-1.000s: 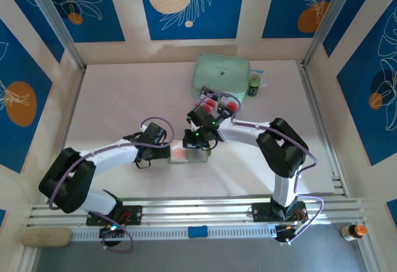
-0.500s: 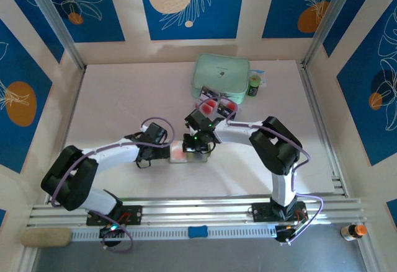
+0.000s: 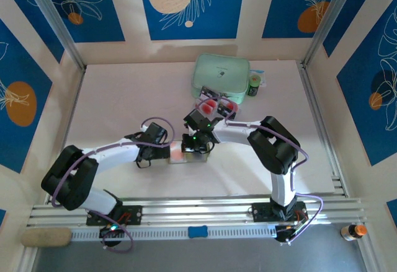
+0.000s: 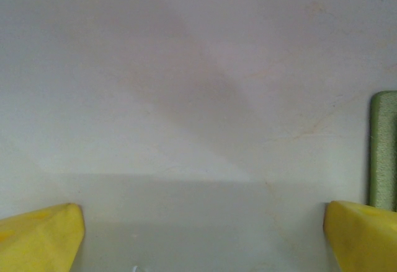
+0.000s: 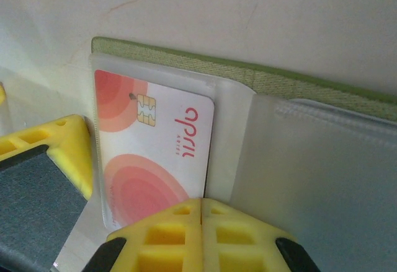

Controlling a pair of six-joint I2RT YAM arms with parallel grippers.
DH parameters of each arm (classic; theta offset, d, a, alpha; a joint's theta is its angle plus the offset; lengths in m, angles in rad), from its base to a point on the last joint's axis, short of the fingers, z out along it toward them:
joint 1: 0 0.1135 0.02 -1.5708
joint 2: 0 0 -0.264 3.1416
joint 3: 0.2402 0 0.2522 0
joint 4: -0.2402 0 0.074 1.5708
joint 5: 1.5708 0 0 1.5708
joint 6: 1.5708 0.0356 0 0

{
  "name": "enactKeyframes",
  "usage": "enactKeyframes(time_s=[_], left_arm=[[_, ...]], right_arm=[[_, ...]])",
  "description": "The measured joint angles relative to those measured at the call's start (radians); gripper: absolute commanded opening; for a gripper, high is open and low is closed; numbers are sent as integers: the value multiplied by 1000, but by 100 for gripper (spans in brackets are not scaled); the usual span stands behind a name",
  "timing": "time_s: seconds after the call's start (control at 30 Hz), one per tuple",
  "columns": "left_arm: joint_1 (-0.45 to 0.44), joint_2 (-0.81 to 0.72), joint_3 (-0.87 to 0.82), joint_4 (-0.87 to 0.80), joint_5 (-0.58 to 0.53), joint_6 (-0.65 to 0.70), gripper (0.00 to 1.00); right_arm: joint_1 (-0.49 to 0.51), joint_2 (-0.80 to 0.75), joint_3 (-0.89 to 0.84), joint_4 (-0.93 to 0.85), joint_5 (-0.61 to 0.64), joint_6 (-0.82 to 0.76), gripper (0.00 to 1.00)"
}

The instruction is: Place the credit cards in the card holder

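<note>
The card holder [image 5: 260, 77] lies open on the table, its olive-green edge showing behind its clear pockets. One of the credit cards [image 5: 155, 154], pale with red circles, sits in the left pocket. My right gripper [image 5: 201, 209] is shut, its tips pressed together at that card's near edge. From above, the right gripper [image 3: 197, 144] hangs over the card holder [image 3: 188, 156]. My left gripper [image 3: 169, 152] meets the holder from the left; its fingers [image 4: 43, 238] stand wide open, the holder's green edge [image 4: 384, 148] beside the right one. More credit cards [image 3: 217, 106] lie farther back.
A mint-green zip case [image 3: 220, 75] lies at the back of the table, a small dark green bottle [image 3: 254, 86] to its right. The metal rail [image 3: 198, 213] with both arm bases runs along the near edge. Walls close in the table on three sides.
The right gripper has edged a little nearer over the card holder, its elbow following. The left arm has stayed put.
</note>
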Motion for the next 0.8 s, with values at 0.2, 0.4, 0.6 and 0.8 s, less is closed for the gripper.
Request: enactKeyframes(time_s=[0.2,0.4,0.6,0.8], left_arm=[[0,-2,0,0,0,0,100],[0,-11,-3,0,1,0,100],[0,-29,-3,0,8,2,100],[0,-105,-3,-8,7,4,100]], right_arm=[[1,0,0,6,-17,8,0],[-2,-15,0,-2,-19,8,0],[-11,-67,0,-7,-22,6,0],[-35,-136,0,-27,-10,-17,4]])
